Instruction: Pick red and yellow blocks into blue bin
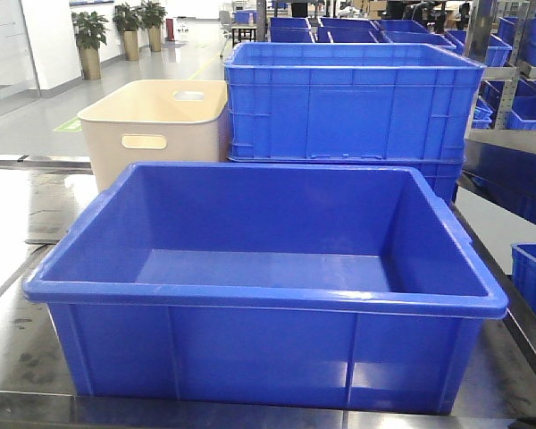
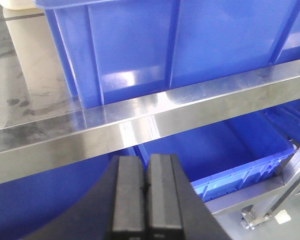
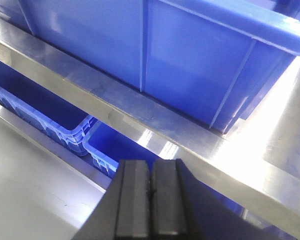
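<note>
Exterior front-facing view shows the blue bin (image 1: 266,308) standing on the metal surface (image 1: 18,357), close to its near edge, and the inside of the bin holds nothing that I can see. Behind the bin, toward the far left side, stands a beige tub (image 1: 152,125) with handle slots, and just beside it on the right is a taller blue crate (image 1: 353,103) with ribbed walls. No red or yellow block appears in any of the three views, so I cannot tell where the blocks are. From the left wrist view, the left tool (image 2: 145,200) hangs above and in front of the near edge of the surface, with its two dark pads pressed together and nothing between them; the outer wall of the bin rises above that steel edge. From the right wrist view, the right tool (image 3: 151,202) is in a similar place before the near edge, also with its pads pressed together on nothing. More blue crates (image 3: 50,125) lie lower down, under the surface.
</note>
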Motion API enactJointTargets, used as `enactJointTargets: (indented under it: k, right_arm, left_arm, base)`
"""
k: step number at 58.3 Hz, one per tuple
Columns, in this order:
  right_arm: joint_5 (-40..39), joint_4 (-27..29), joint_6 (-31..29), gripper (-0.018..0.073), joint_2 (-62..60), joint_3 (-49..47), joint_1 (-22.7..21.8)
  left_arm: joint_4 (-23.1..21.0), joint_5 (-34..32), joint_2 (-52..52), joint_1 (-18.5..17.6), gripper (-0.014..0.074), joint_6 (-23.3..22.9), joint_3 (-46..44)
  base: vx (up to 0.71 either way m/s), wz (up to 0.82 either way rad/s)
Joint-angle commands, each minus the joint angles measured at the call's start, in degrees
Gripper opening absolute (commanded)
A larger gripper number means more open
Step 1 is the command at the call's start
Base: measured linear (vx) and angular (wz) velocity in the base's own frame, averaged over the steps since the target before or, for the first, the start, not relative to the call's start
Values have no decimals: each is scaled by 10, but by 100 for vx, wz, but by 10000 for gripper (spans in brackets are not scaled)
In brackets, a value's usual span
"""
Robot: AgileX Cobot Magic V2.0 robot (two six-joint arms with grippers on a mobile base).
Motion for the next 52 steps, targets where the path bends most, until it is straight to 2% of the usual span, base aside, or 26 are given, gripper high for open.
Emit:
enactJointTargets:
  k: [1,6,10,19,30,38,52]
  right_arm:
    - [-37,-3,-2,-10,-3,-17,-2]
    - [-37,-3,-2,-10,-3,-17,-2]
    - [-37,-3,-2,-10,-3,-17,-2]
    - [-37,-2,-2,-10,-3,-17,-2]
    - [-37,-2,-2,-10,-3,-17,-2]
    - [-37,-2,-2,-10,-3,-17,-2]
    - [-35,-1,-2,-10,-3,-17,-2]
  left_arm:
    - [1,-41,-8,-4,-6,6,-15]
    - [25,-46,-31,15,-6,11,-11]
    - [35,-74,-52,36,-5,11,4]
    - [35,-152,-122,94,-4,11,83]
    - [32,-230,-208,147,-1,10,192]
    - [28,-280,-270,162,-1,10,254]
    - [18,-379,-267,162,-1,10,317]
  base:
    - [0,0]
    - [0,0]
    - [0,0]
    - [0,0]
    - [0,0]
    - [0,0]
    - [0,0]
